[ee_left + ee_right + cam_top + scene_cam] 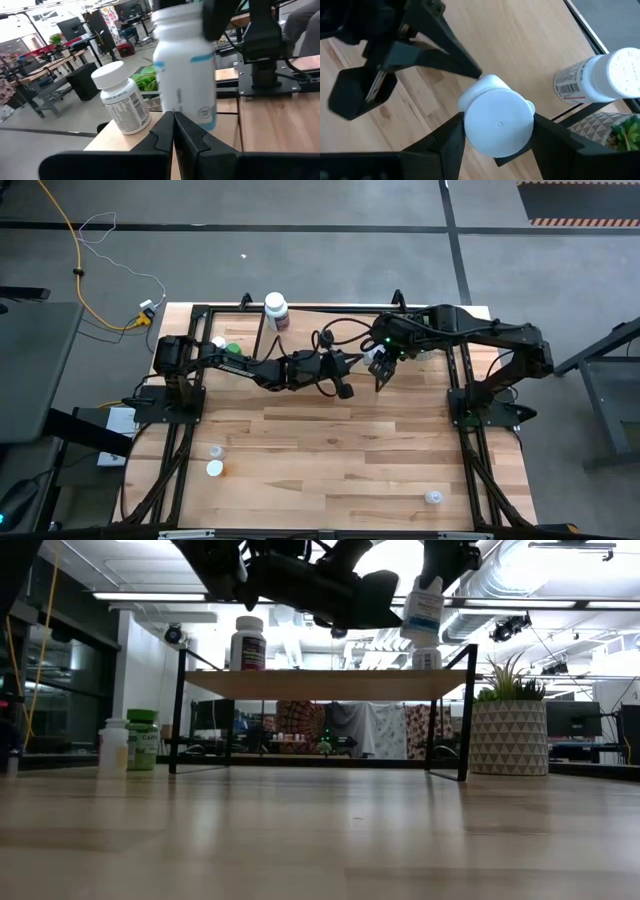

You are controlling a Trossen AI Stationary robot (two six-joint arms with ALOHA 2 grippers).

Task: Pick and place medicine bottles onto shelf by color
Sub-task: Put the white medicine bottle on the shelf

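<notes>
My right gripper [497, 131] grips a white medicine bottle with a blue-striped label [424, 605], which it holds higher than the shelf's board [320, 683], near the board's right end. My left gripper [173, 131] is shut and points level at this bottle's lower side [186, 107] from the table's left. A white bottle [602, 80] stands on the shelf beside the held one. A white-capped bottle with a dark label [247, 643] stands at the shelf's left end. My right gripper pinches the bottle's white cap [497, 122] between its two fingers, one on each side. The fingers come from above, slanting down. The bottle hangs upright below them, clear of the shelf. My left gripper's shut fingertips [476, 74] stand at the bottle's side; whether they touch, I cannot tell.
A white bottle [113, 747] and a green-capped one [142, 738] stand on the table left of the shelf. Loose white bottles [214, 460] lie at the near left and one [433, 497] at the near right. A potted plant [508, 725] stands at the far right.
</notes>
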